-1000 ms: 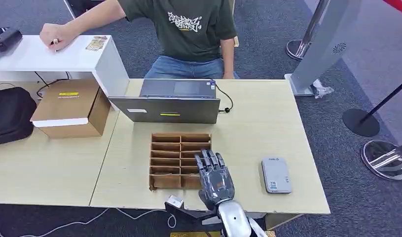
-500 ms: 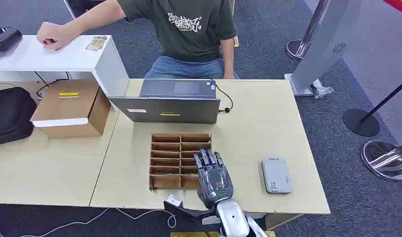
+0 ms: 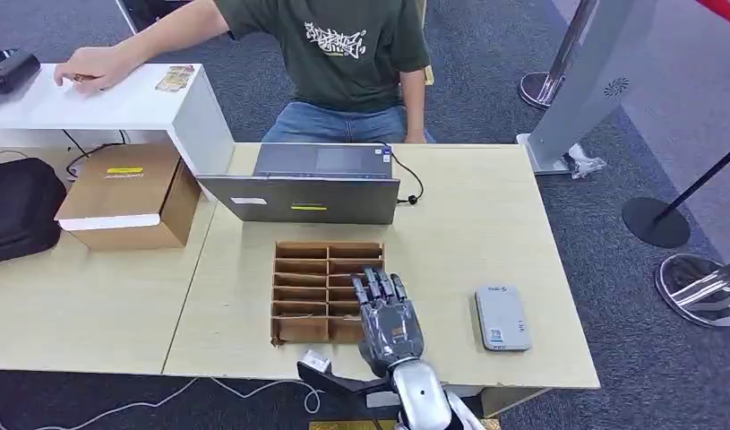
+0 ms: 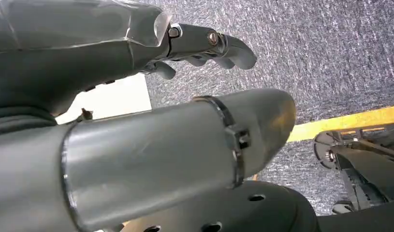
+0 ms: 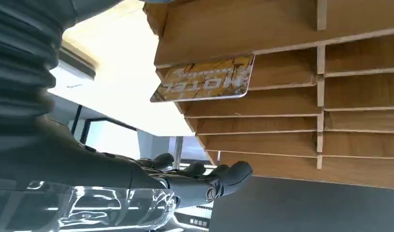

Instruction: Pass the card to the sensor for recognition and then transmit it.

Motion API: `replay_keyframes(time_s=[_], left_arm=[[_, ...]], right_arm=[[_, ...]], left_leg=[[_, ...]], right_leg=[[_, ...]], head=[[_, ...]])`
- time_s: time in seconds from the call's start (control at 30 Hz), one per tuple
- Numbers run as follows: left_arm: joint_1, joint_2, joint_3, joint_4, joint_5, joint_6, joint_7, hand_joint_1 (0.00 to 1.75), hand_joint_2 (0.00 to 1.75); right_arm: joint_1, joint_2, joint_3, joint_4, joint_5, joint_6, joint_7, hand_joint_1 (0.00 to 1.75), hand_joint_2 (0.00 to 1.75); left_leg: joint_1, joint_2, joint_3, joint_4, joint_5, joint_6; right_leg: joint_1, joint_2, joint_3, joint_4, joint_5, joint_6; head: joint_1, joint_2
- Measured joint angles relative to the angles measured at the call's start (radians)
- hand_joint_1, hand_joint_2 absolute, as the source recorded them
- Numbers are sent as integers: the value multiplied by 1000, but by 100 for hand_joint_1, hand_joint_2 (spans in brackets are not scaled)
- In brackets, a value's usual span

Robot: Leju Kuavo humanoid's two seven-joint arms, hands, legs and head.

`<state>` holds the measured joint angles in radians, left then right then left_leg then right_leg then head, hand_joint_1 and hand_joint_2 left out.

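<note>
Over the right-hand column of the brown wooden slotted card rack (image 3: 328,291), the right hand (image 3: 388,321) hangs palm down, fingers extended toward the grey laptop (image 3: 305,188) and a little apart, nothing in them. In the right wrist view the dark fingertips (image 5: 233,172) reach past the rack's dividers without touching any that I can make out.

Card: a yellow-orange printed plastic card (image 5: 204,84), lettered "MOTEL", stands in one rack slot with one long edge sticking out above the divider. Long axis runs along the slot, i.e. across the line of the fingers. It sits just off the fingertips, on the thumb side of the hand as that camera frames it; I can't tell which slot from the head view, since the hand covers that part.

Right hand is clearly the nearer one. Left hand (image 4: 204,46) hangs over grey carpet by the robot's body, fingers loosely curled, holding nothing.

Sensor: the light grey flat rectangular reader (image 3: 502,317) lies on the pale wood table (image 3: 468,224), to the right of the hand, apart from the rack.

My read: card not yet gripped; the pinch on its exposed edge comes next.
</note>
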<state>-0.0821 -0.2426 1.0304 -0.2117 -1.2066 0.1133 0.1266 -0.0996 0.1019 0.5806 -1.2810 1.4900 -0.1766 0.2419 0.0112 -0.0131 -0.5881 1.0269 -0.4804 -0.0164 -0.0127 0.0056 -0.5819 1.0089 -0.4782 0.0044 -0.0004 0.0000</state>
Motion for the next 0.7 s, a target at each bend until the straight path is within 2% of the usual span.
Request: replay_keyframes(time_s=[0.7], left_arm=[[0,0,0,0,-22,0,1,0,0]], right_arm=[[9,0,-11,-37,5,17,18,0,175]], left_leg=[[0,0,0,0,0,0]], right_leg=[[0,0,0,0,0,0]], head=[[0,0]])
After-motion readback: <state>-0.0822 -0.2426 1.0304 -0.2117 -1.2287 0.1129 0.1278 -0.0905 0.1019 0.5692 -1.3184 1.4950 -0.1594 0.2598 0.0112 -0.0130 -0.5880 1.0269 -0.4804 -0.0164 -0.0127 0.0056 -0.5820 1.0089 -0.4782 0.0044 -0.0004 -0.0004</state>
